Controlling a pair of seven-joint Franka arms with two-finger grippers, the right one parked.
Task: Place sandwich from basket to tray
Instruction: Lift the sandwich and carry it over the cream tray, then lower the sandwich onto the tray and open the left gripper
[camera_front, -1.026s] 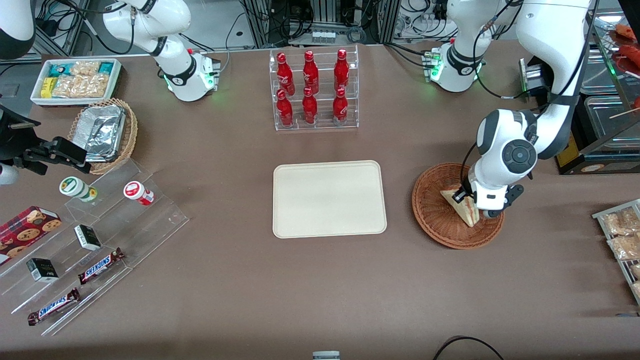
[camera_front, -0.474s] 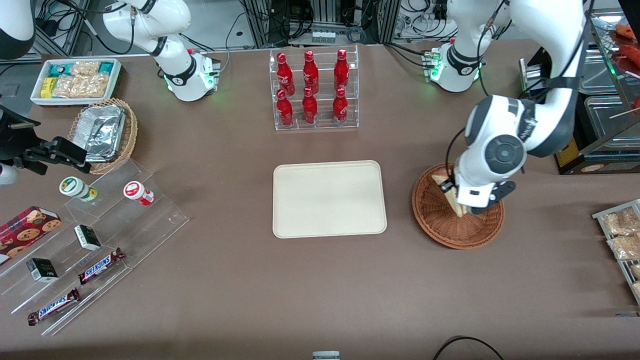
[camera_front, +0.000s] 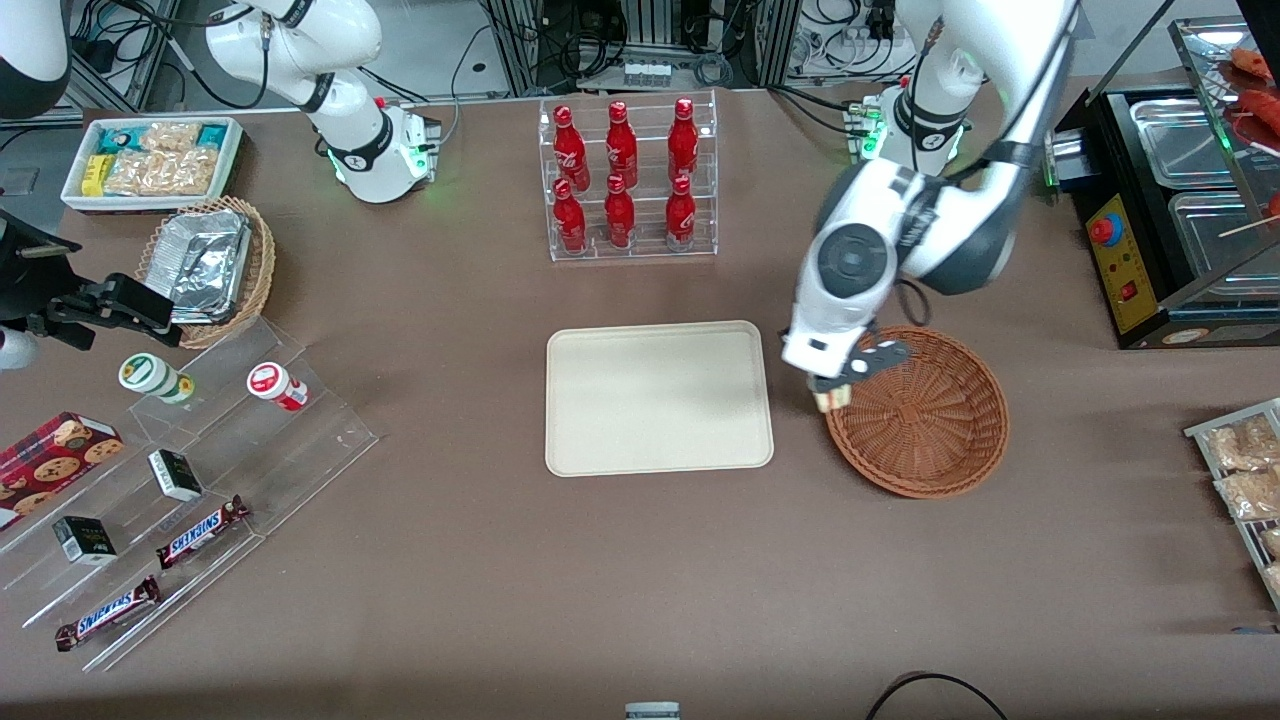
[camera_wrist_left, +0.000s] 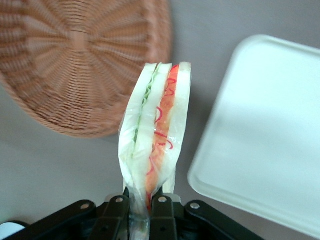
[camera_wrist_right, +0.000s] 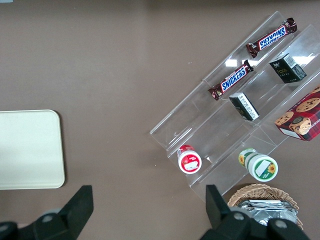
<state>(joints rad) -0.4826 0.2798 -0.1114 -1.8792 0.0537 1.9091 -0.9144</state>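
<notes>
My left gripper (camera_front: 832, 392) hangs above the basket's rim on the side next to the tray, shut on the sandwich (camera_front: 829, 400). In the left wrist view the gripper (camera_wrist_left: 140, 204) pinches the wrap at one end of the sandwich (camera_wrist_left: 157, 125), a pale wedge with red and green layers that sticks straight out from the fingers. The reddish-brown wicker basket (camera_front: 930, 425) holds nothing; it also shows as basket (camera_wrist_left: 75, 60). The cream tray (camera_front: 655, 400) lies bare beside the basket, toward the parked arm's end, with its corner as tray (camera_wrist_left: 270, 130) close to the sandwich.
A clear rack of red bottles (camera_front: 628, 180) stands farther from the front camera than the tray. A stepped acrylic shelf with snack bars (camera_front: 170, 470), a foil-lined wicker basket (camera_front: 210, 265) and a white snack box (camera_front: 150, 160) lie toward the parked arm's end. A black appliance (camera_front: 1150, 250) stands toward the working arm's end.
The gripper has lifted the sandwich out of the basket and carried it over the rim toward the tray. The basket now shows bare.
</notes>
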